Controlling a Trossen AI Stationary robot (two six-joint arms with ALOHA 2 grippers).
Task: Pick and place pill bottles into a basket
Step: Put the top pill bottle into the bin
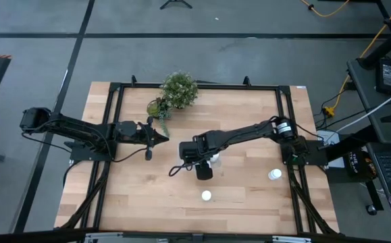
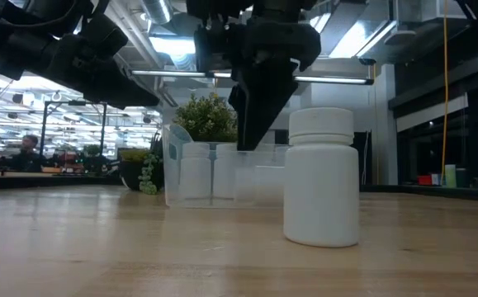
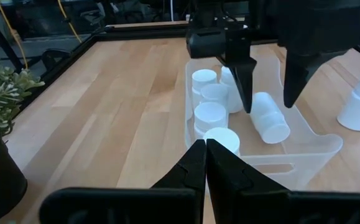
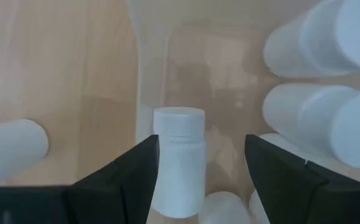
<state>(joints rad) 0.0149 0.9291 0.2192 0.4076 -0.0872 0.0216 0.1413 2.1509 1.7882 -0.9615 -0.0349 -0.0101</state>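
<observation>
Over the clear basket (image 3: 316,146) near the middle of the bench (image 1: 249,196), the right gripper (image 3: 268,93) hangs with jaws spread wide, a fallen pill bottle (image 3: 270,118) lying loose between them. Four more bottles (image 3: 209,115) stand upright inside. Two others (image 1: 206,196) remain on the bench outside. The left gripper (image 1: 160,138), jaws pinched together and empty, waits near the potted plant (image 1: 178,90).

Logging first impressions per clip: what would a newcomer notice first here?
The right gripper hangs open over the clear basket at mid-table, a pill bottle lying on its side beneath its fingers beside several upright ones. Two more bottles stand loose on the table.
</observation>
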